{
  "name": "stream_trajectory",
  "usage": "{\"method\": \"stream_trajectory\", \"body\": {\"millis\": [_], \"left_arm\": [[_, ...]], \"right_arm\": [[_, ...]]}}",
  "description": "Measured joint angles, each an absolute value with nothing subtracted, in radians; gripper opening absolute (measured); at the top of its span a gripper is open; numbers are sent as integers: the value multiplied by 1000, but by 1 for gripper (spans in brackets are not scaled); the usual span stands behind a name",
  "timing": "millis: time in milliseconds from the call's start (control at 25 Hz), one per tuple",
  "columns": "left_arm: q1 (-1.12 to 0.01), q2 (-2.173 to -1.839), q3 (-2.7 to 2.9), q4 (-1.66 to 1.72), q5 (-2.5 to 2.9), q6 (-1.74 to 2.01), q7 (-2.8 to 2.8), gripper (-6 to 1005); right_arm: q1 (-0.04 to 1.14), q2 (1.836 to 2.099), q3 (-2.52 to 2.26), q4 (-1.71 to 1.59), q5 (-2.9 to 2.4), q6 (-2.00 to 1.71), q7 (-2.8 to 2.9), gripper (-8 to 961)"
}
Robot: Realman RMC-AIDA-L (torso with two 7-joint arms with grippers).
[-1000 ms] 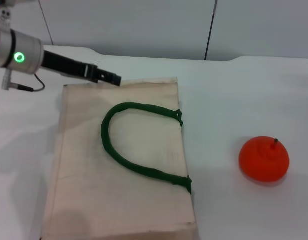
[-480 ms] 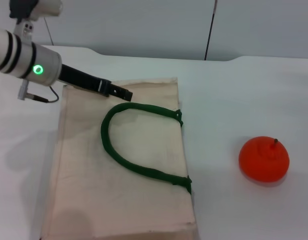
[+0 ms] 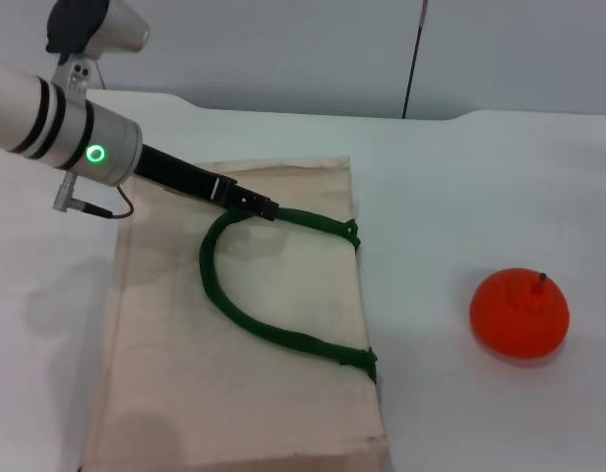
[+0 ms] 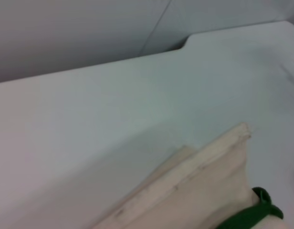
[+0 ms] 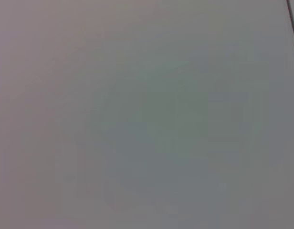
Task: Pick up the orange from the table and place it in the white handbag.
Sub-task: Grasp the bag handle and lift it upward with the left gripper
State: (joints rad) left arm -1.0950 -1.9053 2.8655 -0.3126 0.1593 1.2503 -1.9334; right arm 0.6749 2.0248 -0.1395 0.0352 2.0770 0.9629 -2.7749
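Where a second ago the left hand [image 3: 262, 208] sat near the upper left corner of the white handbag [image 3: 155, 334], in the head view it has since slid toward the middle of the frame and now meets the upper end of the green handle [image 3: 216, 287], its dark tip right at the strap. That shift suggests the arm is going for the handle, probably to lift it and open the bag's mouth before any fruit goes in; so the task looks to be at an early, preparatory stage. How wide the left hand stands I cannot tell: only a slim dark tip shows, and whether it grips the strap or merely touches it is unclear. The left wrist view gives no fingers, just the bag's cloth edge, a bit of green strap at the lower right, and bare surface [image 4: 113, 109].

The orange [image 3: 519, 312] rests untouched on the surface at the right of the frame, well apart from the bag's right edge, its stem pointing up. The bag lies flat at lower left. The right hand is nowhere in sight; its wrist view shows only a blank grey expanse.
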Motion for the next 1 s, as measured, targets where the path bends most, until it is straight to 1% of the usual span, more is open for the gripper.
{"method": "stream_trajectory", "body": {"millis": [360, 680, 920, 1000], "left_arm": [[-1095, -1915, 2865, -301, 169, 1256, -1933, 724], [-1099, -1916, 2865, -290, 202, 1247, -1926, 711], [-1102, -1913, 2866, -289, 205, 1248, -1927, 505], [-1104, -1914, 2865, -288, 206, 1248, -1928, 412]], "right_arm": [[675, 2025, -140, 35, 2077, 963, -2775, 862], [676, 2025, -140, 35, 2077, 963, -2775, 859], [676, 2025, -140, 35, 2077, 963, -2775, 857], [677, 2025, -140, 35, 2077, 963, -2775, 856]]}}
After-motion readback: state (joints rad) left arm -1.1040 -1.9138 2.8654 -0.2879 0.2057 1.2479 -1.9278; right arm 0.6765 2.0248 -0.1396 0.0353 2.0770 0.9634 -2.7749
